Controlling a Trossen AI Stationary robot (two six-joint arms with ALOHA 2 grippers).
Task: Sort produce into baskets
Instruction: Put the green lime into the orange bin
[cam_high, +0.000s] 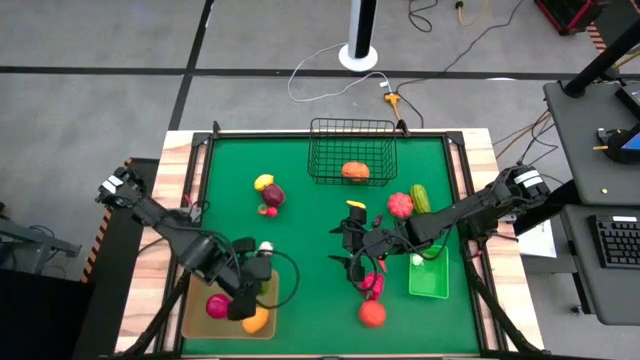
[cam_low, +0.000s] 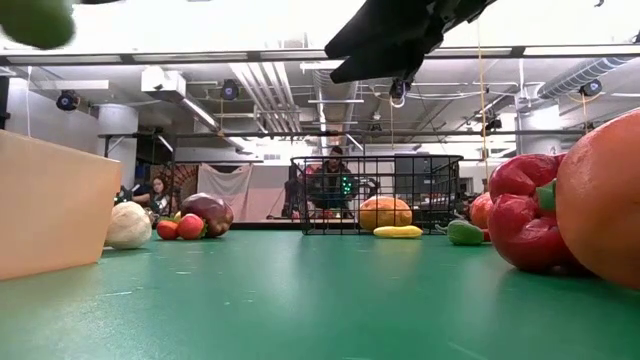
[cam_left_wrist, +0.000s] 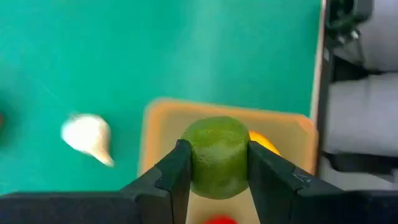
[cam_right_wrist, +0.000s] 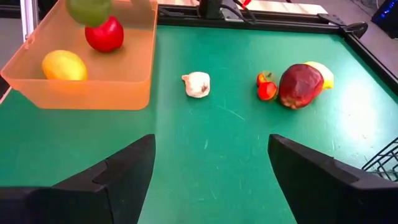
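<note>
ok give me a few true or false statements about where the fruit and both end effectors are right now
1. The left end effector is shut on a round green fruit above the flat tan rectangular tray. True.
2. The right end effector holds the white garlic bulb. False: it is open and empty, and the garlic lies on the green mat beside the tray.
3. The black wire-mesh basket holds an orange pumpkin-shaped piece. True.
4. The tan tray is empty. False: a red fruit and a yellow-orange fruit lie in it.
5. The small bright green plastic bin sits on the left arm's side. False: it is on the right arm's side.
</note>
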